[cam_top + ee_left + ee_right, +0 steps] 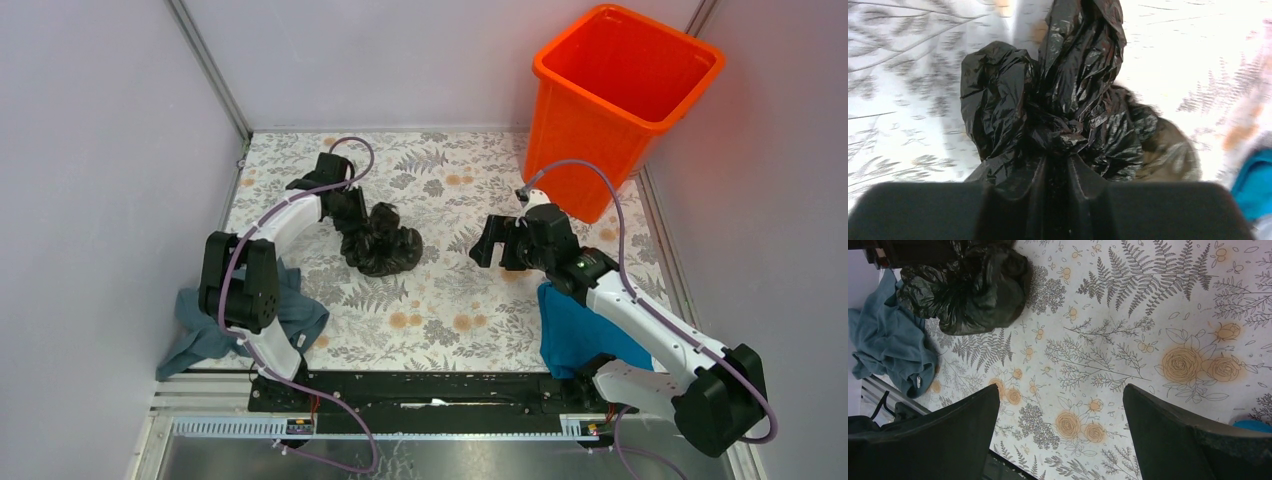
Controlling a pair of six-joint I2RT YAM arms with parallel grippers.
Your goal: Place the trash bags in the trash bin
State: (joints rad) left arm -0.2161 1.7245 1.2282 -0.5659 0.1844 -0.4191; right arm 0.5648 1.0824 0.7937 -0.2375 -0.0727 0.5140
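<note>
The black trash bag lies bunched on the flowered table, left of centre. My left gripper is at its far-left side, shut on a fold of it. In the left wrist view the glossy bag fills the middle of the frame and its plastic is pinched between my closed fingers at the bottom. The orange trash bin stands upright at the back right. My right gripper is open and empty, hovering right of the bag. In the right wrist view the bag is at top left, away from my spread fingers.
A grey-blue cloth lies at the front left edge, also in the right wrist view. A teal cloth lies under my right arm at the front right. White walls enclose the table.
</note>
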